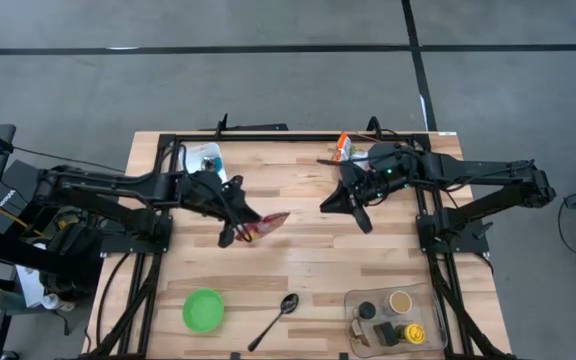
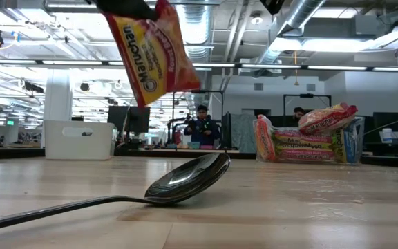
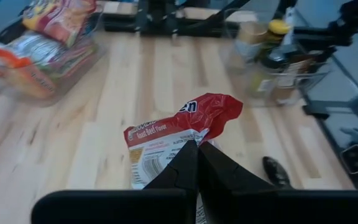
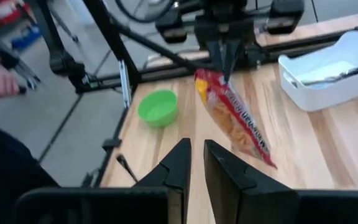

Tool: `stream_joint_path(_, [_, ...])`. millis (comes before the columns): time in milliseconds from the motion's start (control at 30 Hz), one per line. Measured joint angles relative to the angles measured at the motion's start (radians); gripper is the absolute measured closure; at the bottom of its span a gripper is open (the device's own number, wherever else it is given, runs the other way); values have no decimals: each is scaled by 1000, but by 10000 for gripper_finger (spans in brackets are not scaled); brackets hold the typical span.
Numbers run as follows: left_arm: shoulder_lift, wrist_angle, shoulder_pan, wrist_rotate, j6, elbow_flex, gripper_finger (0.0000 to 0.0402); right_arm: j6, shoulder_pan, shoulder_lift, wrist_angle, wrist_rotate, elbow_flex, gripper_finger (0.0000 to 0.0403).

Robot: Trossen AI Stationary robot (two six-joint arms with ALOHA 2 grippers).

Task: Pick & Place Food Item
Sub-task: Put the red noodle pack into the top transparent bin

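One risk dominates: the left gripper (image 3: 197, 155) pinches only an edge of the noodle packet (image 1: 261, 228), so the slack foil could slide out during transport, or swing and miss its target. The packet hangs clear of the table (image 1: 298, 270) (the low view shows it well above the spoon (image 2: 178, 183)), directly below the clamped fingertips, near the table's middle. The right gripper (image 4: 194, 155) hovers empty nearby, jaws a narrow slit apart, pointed at the packet. The green bowl (image 1: 203, 309) lies well apart.
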Motion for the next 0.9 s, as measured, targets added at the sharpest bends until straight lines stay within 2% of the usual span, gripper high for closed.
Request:
stream_joint_path(267, [-22, 32, 0, 19, 1, 0, 401, 113, 0, 0, 133, 0, 0, 363])
stream_joint_path(500, [-22, 99, 0, 120, 3, 0, 401, 108, -10, 0, 177, 0, 0, 363])
stream_joint_path(767, [-22, 191, 1, 124, 4, 0, 401, 102, -15, 0, 173, 1, 0, 363])
stream_joint_path(900, [-22, 243, 2, 124, 4, 0, 401, -2, -13, 0, 120, 4, 0, 363])
